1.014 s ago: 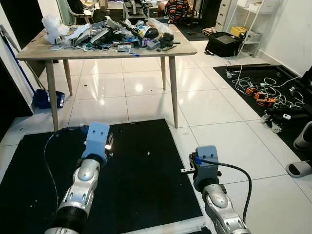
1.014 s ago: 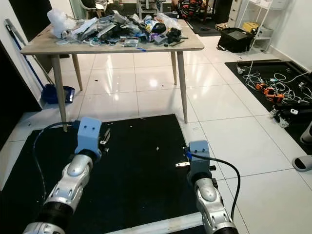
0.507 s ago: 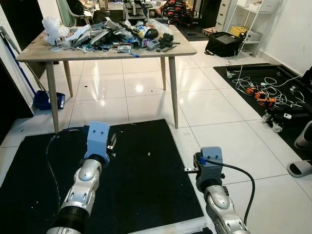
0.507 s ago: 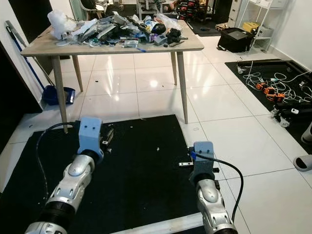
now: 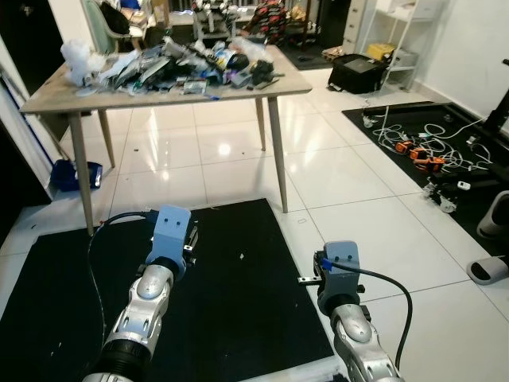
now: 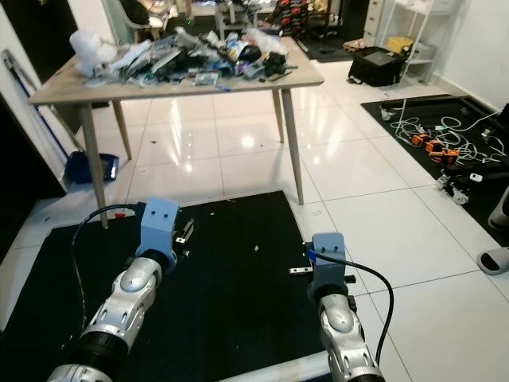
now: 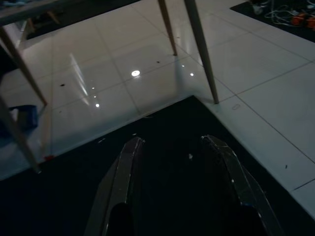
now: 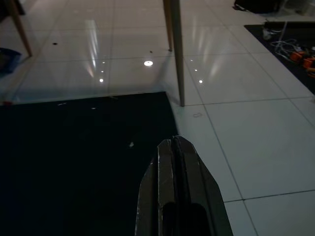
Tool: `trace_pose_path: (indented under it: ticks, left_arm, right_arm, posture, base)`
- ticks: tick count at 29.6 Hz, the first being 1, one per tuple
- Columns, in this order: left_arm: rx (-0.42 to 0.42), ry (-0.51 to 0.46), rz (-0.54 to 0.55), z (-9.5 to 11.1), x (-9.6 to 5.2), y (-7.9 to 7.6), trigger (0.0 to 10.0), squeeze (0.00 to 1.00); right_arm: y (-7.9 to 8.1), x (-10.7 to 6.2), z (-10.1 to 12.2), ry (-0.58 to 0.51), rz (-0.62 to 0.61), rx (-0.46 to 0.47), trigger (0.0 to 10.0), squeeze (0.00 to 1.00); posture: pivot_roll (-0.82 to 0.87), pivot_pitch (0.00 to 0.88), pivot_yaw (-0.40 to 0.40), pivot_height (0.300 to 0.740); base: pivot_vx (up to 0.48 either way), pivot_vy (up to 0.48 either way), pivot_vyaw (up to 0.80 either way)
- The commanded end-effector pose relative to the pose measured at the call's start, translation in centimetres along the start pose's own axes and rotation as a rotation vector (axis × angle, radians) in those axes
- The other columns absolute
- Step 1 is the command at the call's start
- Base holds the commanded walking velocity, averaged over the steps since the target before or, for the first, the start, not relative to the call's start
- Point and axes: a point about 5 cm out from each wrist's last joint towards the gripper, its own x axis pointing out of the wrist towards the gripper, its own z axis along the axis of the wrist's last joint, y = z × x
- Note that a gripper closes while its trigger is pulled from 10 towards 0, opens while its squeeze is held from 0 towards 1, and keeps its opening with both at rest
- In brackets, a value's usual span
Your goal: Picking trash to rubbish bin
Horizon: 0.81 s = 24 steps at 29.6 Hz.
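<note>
Wooden table (image 5: 48,97) bears heaped trash (image 5: 183,64).

**Background scene, non-task items**

Wooden table (image 5: 48,97) on splayed legs, standing on glossy white tile floor (image 5: 334,171). Black mat (image 5: 231,294) in foreground, one table leg just at its far edge. Blue dustpan (image 5: 75,173) on the floor beside the table's left legs. Right side: second black mat with tangled white and orange cables (image 5: 409,143) (contents past that too small to tell). Black case (image 5: 358,73) and white shelf unit (image 5: 406,40) further back.
</note>
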Motion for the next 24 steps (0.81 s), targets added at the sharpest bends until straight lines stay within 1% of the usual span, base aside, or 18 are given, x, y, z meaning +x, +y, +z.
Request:
trace_pose_path:
  ticks: [1, 7, 21, 24]
  left_arm:
    - [0.008, 0.004, -0.007, 0.03, 0.15, -0.16, 10.0, 0.0]
    - [-0.014, 0.001, 0.0, 0.2, 0.16, 0.03, 10.0, 0.0]
    - [-0.014, 0.002, 0.008, 0.15, 0.03, 0.19, 10.0, 0.0]
    - [-0.015, 0.006, 0.018, 0.08, 0.0, 0.46, 10.0, 0.0]
  right_arm:
    - [0.16, -0.13, -0.16, 0.004, 0.005, -0.009, 10.0, 0.0]
    - [0.16, -0.11, -0.21, 0.01, 0.009, -0.014, 10.0, 0.0]
    - [-0.07, -0.45, -0.72, 0.035, 0.014, -0.037, 10.0, 0.0]
    - [-0.3, -0.6, -0.84, 0.039, 0.004, -0.035, 10.0, 0.0]
  posture:
    - [-0.04, 0.029, 0.047, 0.74]
    - [-0.04, 0.039, 0.049, 0.74]
    - [-0.05, 0.048, 0.051, 0.74]
    - [-0.05, 0.059, 0.049, 0.74]
  base:
    - [0.48, 0.0, 0.0]
    - [0.48, 0.0, 0.0]
    - [0.48, 0.0, 0.0]
    - [0.48, 0.0, 0.0]
